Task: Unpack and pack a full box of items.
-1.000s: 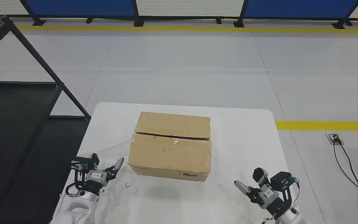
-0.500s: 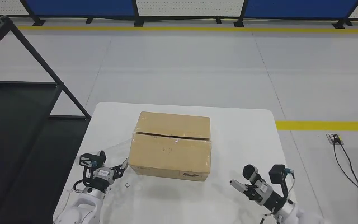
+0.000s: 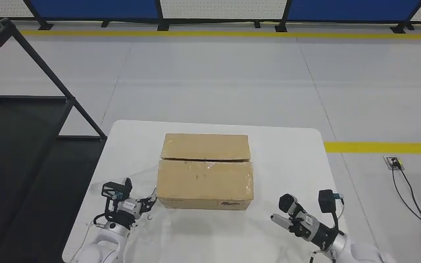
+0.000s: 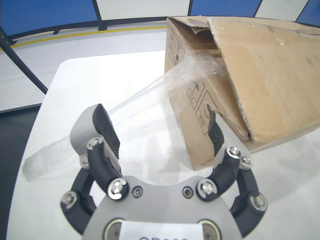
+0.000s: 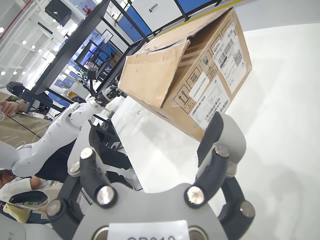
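Cardboard box [image 3: 205, 172] mid-counter [image 3: 289, 164], long axis running left to right, flap seam parallel; it has squared up as the left gripper [image 3: 148, 204] closed in on its near-left corner. Left wrist view: gripper wide open, empty, loose clear tape [image 4: 150, 93] trailing from the box. Right wrist view: right gripper [image 5: 147, 141] open, empty, near the labelled end; unpacking appears not yet begun

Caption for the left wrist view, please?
Open left end effector beside a cardboard box, clear tape strip trailing over the table.
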